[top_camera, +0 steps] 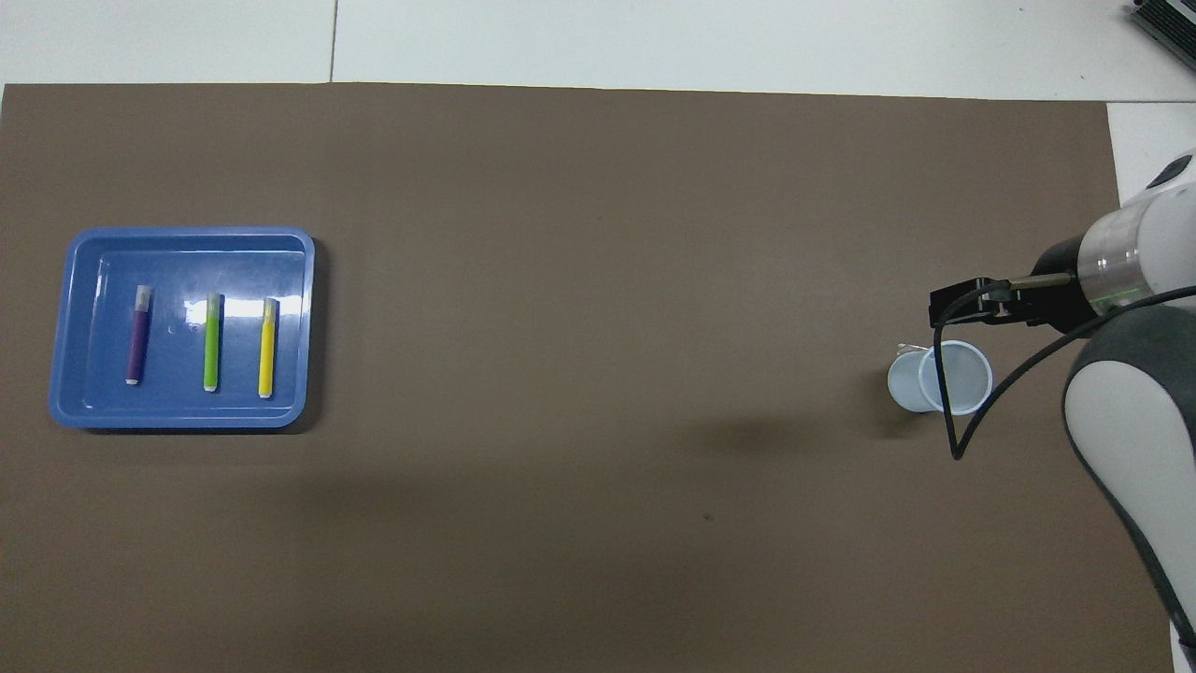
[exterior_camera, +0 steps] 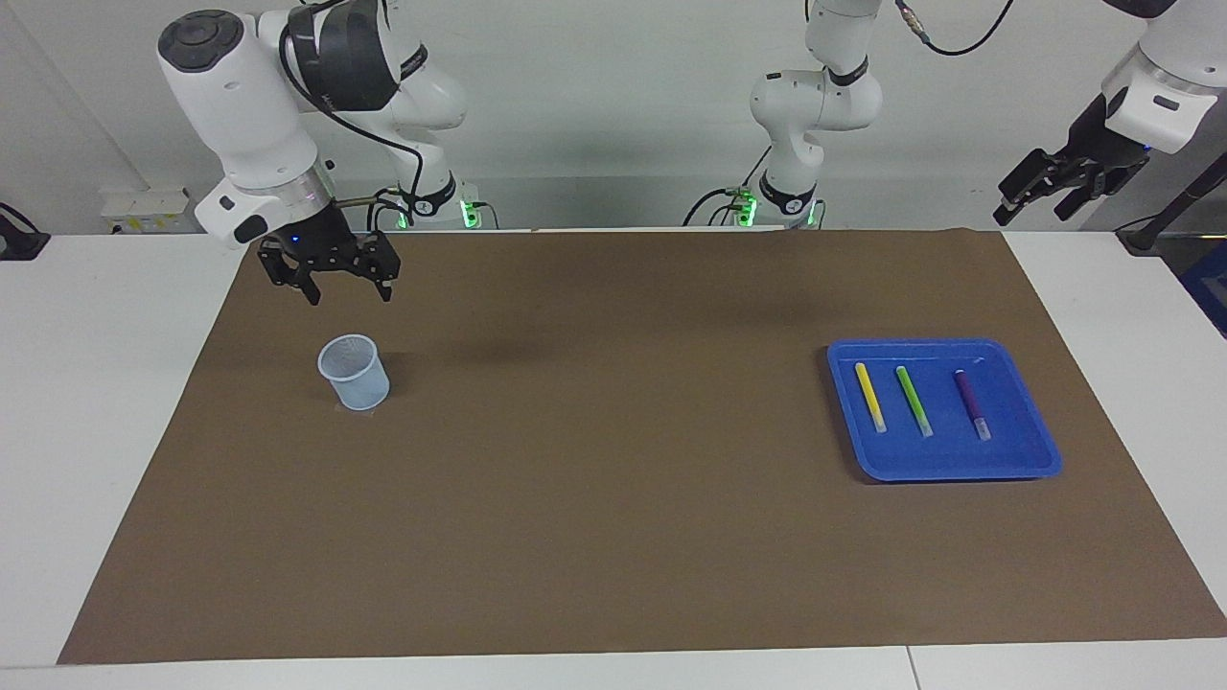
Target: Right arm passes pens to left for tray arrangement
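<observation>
Right gripper [exterior_camera: 329, 279]: jaws standing apart and grasping nothing; hanging over the brown mat, toward the robots from the translucent cup; this arm is waiting
Left gripper [exterior_camera: 1062, 182]: jaws standing released and empty; hanging high over the table edge at the left arm's end, up and away from the blue tray
Blue tray [exterior_camera: 1040, 447]: sitting flat on the brown mat [exterior_camera: 613, 498] at the left arm's end; all places below are being given relative to it
Yellow pen [exterior_camera: 870, 397]: lying in the tray, on the side toward the right arm's end
Green pen [exterior_camera: 914, 401]: lying in the tray just beside the yellow pen, roughly parallel to it
Purple pen [exterior_camera: 971, 404]: lying in the tray on the side toward the left arm's end, apart from the green pen
Translucent cup [exterior_camera: 354, 372]: standing upright and looking empty, well apart from the tray, at the right arm's end
Task standing: all three pens are lying in a row in the tray; the arrangement is looking finished
Handling: the pens are likely being light, stiff and smooth; round barrels are likely rolling when nudged; a pinch across mid-barrel is seeming safest, with the whitish ends left alone
</observation>
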### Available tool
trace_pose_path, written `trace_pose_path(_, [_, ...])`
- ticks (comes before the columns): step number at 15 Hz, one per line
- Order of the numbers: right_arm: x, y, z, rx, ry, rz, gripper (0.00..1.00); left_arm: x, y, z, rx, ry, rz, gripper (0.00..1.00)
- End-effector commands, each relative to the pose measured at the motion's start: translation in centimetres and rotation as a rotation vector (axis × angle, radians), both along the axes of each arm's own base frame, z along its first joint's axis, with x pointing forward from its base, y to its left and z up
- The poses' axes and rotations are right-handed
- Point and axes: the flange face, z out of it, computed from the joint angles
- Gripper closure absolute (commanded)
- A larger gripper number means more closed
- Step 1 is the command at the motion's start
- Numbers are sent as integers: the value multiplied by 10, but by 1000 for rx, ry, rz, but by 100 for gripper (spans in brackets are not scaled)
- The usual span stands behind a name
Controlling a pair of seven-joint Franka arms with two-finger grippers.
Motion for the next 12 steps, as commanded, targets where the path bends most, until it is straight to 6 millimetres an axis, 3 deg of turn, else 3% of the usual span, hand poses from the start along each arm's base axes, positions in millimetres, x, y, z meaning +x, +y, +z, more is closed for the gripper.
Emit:
trace_pose_path(1, [-2,-2,4,-26,4,14,0,-2,-27,17,-4,-81,-37,0])
trace_pose_path(5, [-2,-1,4,-26,3,16,0,-14,-51,-17,-15,-80,-76,0])
trace_pose_path(9, [-2,-3,4,-26,4,13,0,-13,-70,-26,-5,-63,-105,0])
trace_pose_path(12, [-1,-3,4,-26,3,14,0,-12,-71,-30,-4,-49,-107,0])
